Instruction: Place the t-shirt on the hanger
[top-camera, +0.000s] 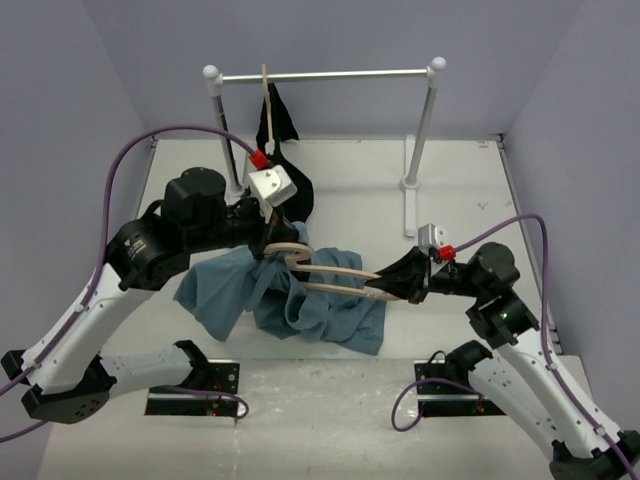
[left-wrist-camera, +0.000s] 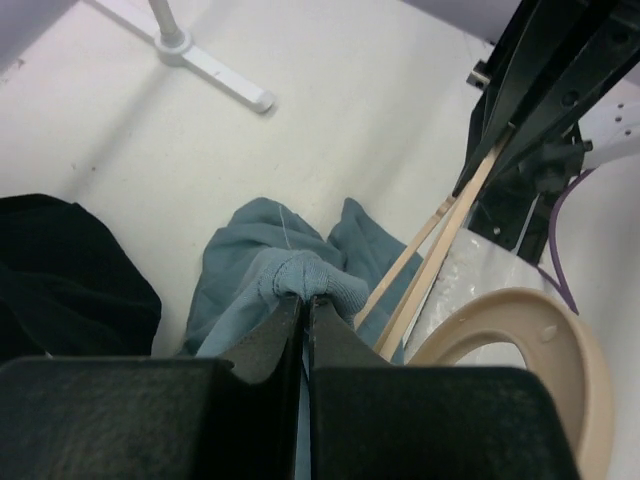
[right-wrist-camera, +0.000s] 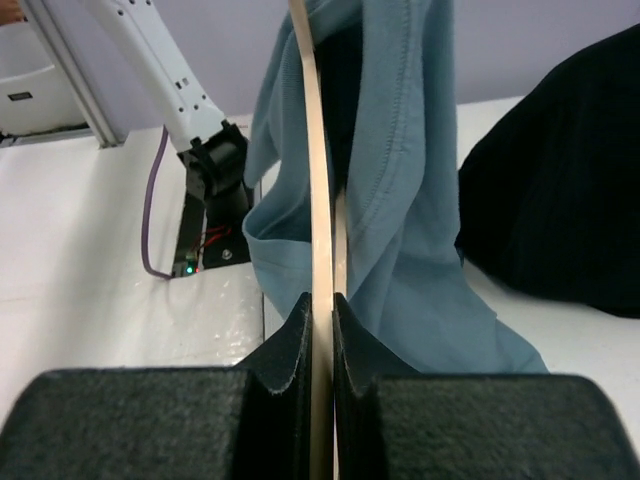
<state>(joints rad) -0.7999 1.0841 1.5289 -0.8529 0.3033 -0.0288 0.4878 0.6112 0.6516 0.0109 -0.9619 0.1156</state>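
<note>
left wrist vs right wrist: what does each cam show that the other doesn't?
Left wrist only: the left gripper shut on a bunched fold of the t-shirt, and the rack's foot.
Right wrist only: fabric hanging on either side of the hanger.
Both: t-shirt, hanger, the black garment, and the right gripper shut on the hanger.

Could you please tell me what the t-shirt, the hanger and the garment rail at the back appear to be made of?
The t-shirt looks like soft, matte knit cotton: blue-grey, crumpled into folds, with a stitched hem. The hanger appears to be pale wood with a smooth finish, thin and rigid. The rail seems to be white-coated metal or plastic tubing; its look leaves that open.
</note>
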